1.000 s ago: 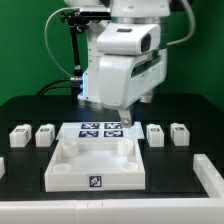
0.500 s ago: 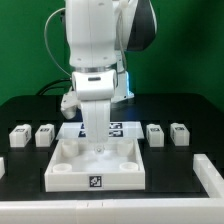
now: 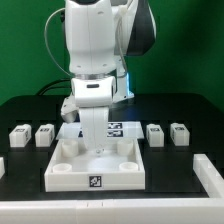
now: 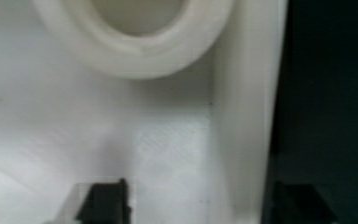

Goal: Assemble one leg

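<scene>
I start at the exterior view's left. Two small white blocks sit there side by side on the black table point(image 3: 30, 108): the far-left leg point(image 3: 20, 135) and the inner-left leg point(image 3: 45, 134). Each shows a black-and-white tag on its face.

In the middle is the big white tray point(image 3: 68, 178) with raised corner sockets. My gripper point(image 3: 96, 138) hangs low over the back part of it. The marker board point(image 3: 116, 128) peeks out just behind the tray.

In the wrist view the fingers point(image 4: 101, 200) are apart. Only the tray's wall and some of its white floor are between them, so they hold nothing. A round socket point(image 4: 131, 62) shows just ahead of them.

On the exterior view's right, the inner-right leg point(image 3: 155, 133) and the far-right leg point(image 3: 179, 132) sit in the same row.

So every leg is off to one side of the fingers, not under them. None is in the tray yet. I think the two inner legs are about as near as each other, the inner-left one maybe a bit nearer. The legs are short and stubby, so I cannot tell which way their long side runs.

The tray's side wall and corner sockets stand between the fingers and any leg. I think I must go up first, then across, or I could bump the tray.
</scene>
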Available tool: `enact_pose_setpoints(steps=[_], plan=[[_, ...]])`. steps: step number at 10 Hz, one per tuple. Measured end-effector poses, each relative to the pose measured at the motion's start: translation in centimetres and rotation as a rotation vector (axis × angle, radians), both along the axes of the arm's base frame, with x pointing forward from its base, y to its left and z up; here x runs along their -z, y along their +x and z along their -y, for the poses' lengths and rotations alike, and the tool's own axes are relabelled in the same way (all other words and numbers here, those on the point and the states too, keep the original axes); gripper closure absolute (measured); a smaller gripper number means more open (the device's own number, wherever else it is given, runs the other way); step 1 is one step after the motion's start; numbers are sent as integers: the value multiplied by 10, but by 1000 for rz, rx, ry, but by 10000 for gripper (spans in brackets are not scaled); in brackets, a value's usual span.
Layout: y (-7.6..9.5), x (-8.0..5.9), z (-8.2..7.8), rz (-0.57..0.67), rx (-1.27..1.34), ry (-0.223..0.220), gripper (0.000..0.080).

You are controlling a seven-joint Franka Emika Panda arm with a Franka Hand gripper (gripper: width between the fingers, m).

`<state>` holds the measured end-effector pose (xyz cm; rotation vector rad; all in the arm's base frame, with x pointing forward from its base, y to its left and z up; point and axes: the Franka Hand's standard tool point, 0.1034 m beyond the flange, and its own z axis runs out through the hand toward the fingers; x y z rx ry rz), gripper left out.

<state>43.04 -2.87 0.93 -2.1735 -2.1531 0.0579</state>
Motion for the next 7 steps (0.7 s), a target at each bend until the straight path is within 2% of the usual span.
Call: enact_pose_setpoints(steps=[2, 7], plan=[[0, 0, 0, -1, 0, 0, 736], [4, -2, 1, 16, 1, -1, 735]])
